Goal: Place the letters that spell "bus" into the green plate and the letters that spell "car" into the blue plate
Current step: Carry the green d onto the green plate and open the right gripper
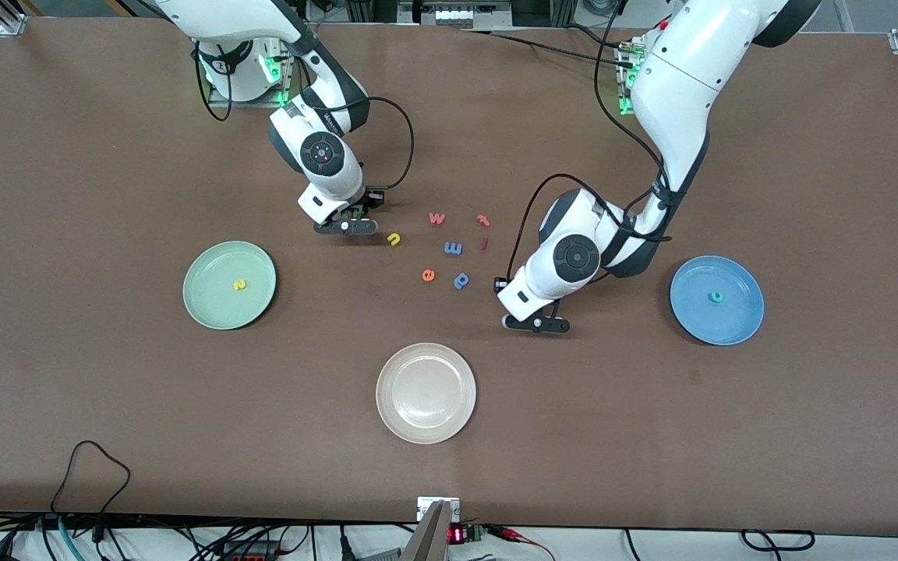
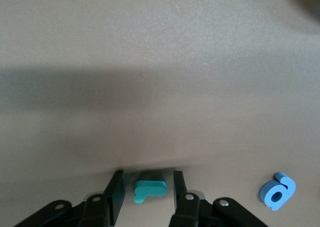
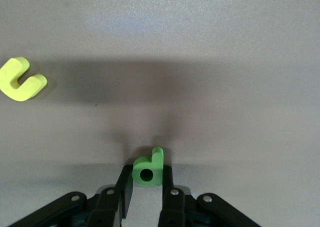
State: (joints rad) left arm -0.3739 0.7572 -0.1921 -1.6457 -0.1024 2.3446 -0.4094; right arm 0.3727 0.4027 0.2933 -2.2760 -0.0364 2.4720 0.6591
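My right gripper (image 1: 345,227) (image 3: 147,173) is low at the table and shut on the green b (image 3: 151,162), whose stem sticks out past the fingertips. The yellow u (image 1: 394,239) (image 3: 20,79) lies beside it. My left gripper (image 1: 536,322) (image 2: 148,178) is down at the table, open, and straddles the teal r (image 2: 149,189) with a gap on each side. The green plate (image 1: 211,305) holds the yellow s (image 1: 239,285). The blue plate (image 1: 697,313) holds the teal c (image 1: 717,296).
Between the arms lie a pink w (image 1: 436,218), a pink t (image 1: 483,220), a blue m (image 1: 453,248), an orange e (image 1: 428,274) and a blue stem-and-loop letter (image 1: 461,280) (image 2: 277,191). A white plate (image 1: 426,393) sits nearer the camera.
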